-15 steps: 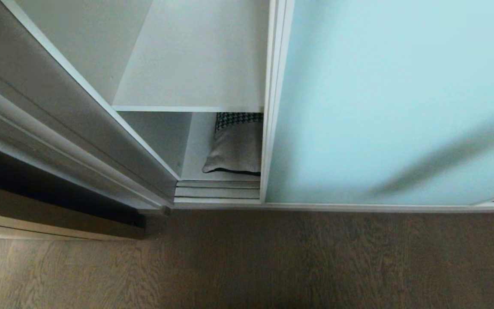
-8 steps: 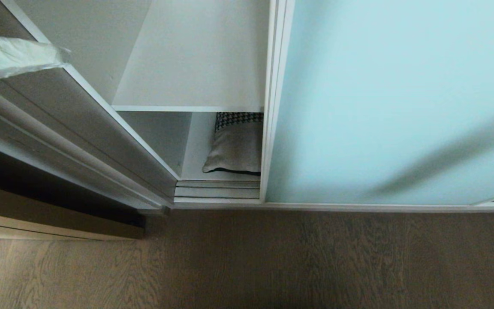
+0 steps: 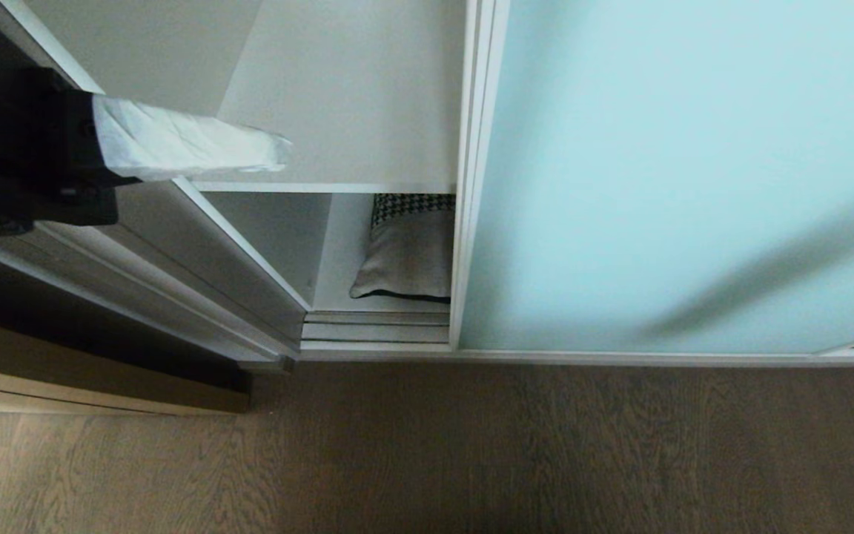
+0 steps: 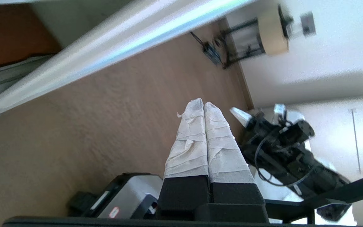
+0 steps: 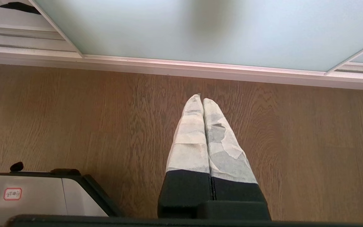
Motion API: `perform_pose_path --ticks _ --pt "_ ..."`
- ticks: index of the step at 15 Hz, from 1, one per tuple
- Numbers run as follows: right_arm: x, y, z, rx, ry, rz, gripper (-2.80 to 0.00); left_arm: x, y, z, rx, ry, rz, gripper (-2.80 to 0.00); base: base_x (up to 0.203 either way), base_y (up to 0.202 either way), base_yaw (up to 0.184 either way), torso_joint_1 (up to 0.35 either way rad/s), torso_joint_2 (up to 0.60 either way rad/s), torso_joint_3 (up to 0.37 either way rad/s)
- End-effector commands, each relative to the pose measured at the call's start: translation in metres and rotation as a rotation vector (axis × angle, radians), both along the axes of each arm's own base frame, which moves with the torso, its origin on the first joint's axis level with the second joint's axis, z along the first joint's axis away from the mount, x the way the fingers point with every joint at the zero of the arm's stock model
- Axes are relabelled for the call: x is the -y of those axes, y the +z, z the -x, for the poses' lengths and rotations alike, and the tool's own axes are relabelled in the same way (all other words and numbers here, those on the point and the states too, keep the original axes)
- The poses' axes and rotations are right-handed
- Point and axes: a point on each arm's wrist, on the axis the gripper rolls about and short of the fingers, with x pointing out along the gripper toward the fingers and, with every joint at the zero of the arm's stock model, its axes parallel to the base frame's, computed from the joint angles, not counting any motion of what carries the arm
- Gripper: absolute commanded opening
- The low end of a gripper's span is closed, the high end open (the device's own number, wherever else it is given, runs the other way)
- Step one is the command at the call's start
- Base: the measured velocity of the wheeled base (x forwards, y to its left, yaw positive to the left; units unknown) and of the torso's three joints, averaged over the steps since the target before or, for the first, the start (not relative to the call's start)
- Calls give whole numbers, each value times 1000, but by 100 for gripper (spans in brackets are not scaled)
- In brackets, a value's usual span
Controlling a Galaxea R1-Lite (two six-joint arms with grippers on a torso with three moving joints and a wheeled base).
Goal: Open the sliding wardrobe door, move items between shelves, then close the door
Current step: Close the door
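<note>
Sliding wardrobe door (image 3: 679,178) fills the head view right of its upright frame edge, long axis vertical, leaving a narrow gap. Left of that edge, the left gripper (image 3: 271,148), absent a second ago, now reaches in level toward it, fingers pressed together and empty; probably about to push the door wider. Low in the gap lies the patchwork cushion (image 3: 408,248), half hidden behind the door, on the lower shelf (image 3: 338,259).

Left wrist view: wrapped fingers (image 4: 187,142) clenched, door frame (image 4: 106,53) beyond them.

Right wrist view: right gripper (image 5: 203,101) shut, empty, hanging over the wood floor (image 5: 74,119) before the door's bottom rail.
</note>
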Motion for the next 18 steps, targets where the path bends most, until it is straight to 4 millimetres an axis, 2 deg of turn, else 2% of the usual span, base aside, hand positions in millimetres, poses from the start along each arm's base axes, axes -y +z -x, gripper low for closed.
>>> perform_pose_path --ticks 1,4,9,14,18 --pt "0 0 0 -1 0 0 -280 28 -2 6 17 1 -32 -280 0 0 0 0 0 0" --pt "0 0 0 -1 1 0 -280 61 -13 1 54 129 -125 -280 0 0 0 0 0 0" --pt "0 0 0 0 1 0 -280 100 -18 -12 110 251 -106 -280 0 0 0 0 0 0" --pt "0 0 0 1 0 0 -280 108 -21 -8 99 234 -101 -280 0 0 0 0 0 0" --pt "0 0 0 0 -1 0 -280 131 -30 -28 110 297 -94 -280 0 0 0 0 0 0"
